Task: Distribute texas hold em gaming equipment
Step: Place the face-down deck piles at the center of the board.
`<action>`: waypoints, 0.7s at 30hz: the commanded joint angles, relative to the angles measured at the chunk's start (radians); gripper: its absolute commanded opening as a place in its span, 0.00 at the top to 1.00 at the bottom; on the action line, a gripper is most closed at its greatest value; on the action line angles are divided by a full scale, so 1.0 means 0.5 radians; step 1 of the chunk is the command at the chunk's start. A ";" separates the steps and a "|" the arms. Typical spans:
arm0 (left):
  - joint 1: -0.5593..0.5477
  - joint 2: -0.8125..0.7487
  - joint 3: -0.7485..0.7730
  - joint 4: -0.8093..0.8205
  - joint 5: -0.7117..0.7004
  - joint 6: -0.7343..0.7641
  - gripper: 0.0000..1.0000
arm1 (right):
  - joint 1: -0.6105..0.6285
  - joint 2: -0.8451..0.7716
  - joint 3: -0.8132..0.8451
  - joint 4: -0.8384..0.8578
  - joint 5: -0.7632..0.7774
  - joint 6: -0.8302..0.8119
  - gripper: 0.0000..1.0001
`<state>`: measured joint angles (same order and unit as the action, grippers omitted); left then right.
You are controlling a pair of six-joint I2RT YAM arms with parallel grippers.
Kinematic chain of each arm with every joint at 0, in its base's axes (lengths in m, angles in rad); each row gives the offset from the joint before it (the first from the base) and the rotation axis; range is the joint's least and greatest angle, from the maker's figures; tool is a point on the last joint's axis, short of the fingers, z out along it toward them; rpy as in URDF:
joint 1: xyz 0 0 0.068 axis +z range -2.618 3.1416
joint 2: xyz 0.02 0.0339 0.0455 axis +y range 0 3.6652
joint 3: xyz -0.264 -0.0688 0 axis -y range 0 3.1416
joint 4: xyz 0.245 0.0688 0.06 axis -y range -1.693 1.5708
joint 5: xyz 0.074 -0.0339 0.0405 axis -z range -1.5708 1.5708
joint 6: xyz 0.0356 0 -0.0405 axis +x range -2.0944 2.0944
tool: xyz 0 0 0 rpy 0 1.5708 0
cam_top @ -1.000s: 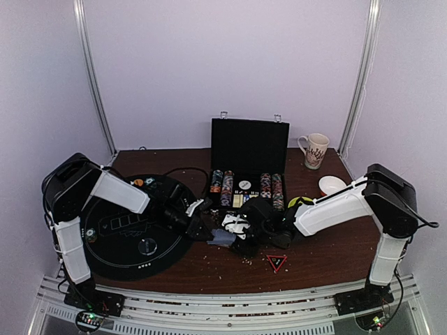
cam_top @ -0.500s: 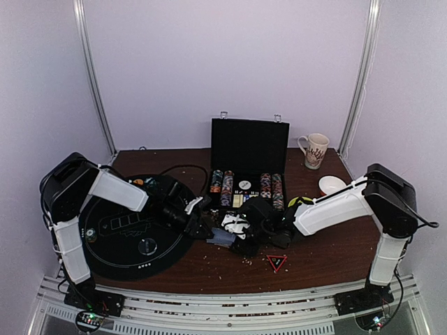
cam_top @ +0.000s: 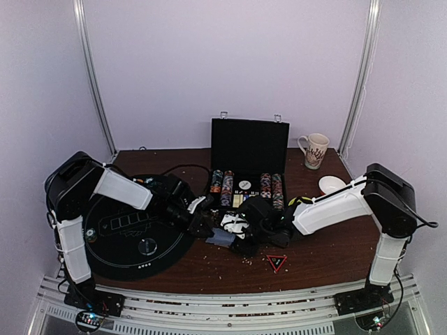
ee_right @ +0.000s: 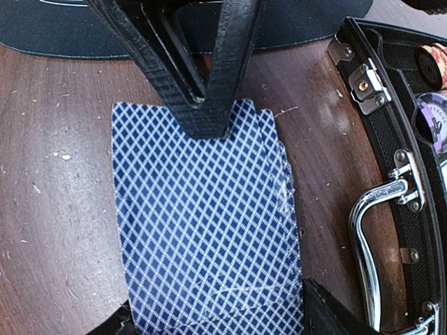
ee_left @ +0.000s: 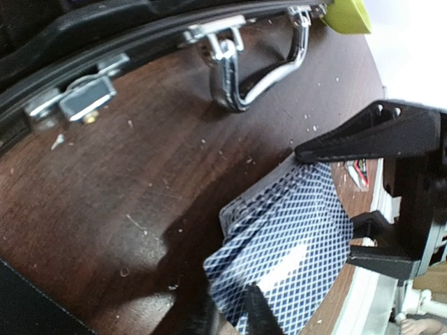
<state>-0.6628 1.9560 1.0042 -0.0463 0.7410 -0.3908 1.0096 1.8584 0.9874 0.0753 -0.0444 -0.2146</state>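
Observation:
A deck of blue diamond-backed playing cards (cam_top: 222, 238) is held just over the brown table in front of the chip case. My right gripper (cam_top: 239, 233) is shut on it, a finger on each long side of the deck (ee_right: 202, 230). My left gripper (cam_top: 202, 226) reaches in from the left. Its fingers (ee_right: 204, 98) come together in a V on the far edge of the top card. In the left wrist view the two dark fingertips (ee_left: 260, 315) pinch the near corner of the top card (ee_left: 286, 244). Rows of poker chips (cam_top: 223, 183) stand in the case.
The open black case (cam_top: 249, 148) has a metal handle (ee_left: 241, 77) close beside the deck. A round black poker mat (cam_top: 133, 234) lies at the left. A red triangle marker (cam_top: 276, 262), a yellow-green bowl (cam_top: 300, 202), a white disc (cam_top: 332, 185) and a patterned mug (cam_top: 314, 150) are at the right.
My left gripper has edged right to the deck, spread its jaws and then closed them on the top card. The right arm and the deck have stayed put.

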 commanded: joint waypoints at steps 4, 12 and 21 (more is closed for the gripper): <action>-0.003 -0.006 0.015 0.024 -0.003 -0.003 0.98 | -0.005 0.060 0.006 -0.115 0.061 -0.028 0.33; 0.033 -0.053 -0.023 0.074 0.020 -0.021 1.00 | -0.004 0.028 -0.015 -0.129 0.077 -0.048 0.30; 0.034 -0.151 -0.023 0.004 0.081 0.143 1.00 | -0.004 0.018 -0.019 -0.160 0.078 -0.073 0.25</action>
<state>-0.6514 1.9316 1.0016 -0.0479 0.7643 -0.3794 1.0096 1.8599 0.9905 0.0746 -0.0326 -0.2325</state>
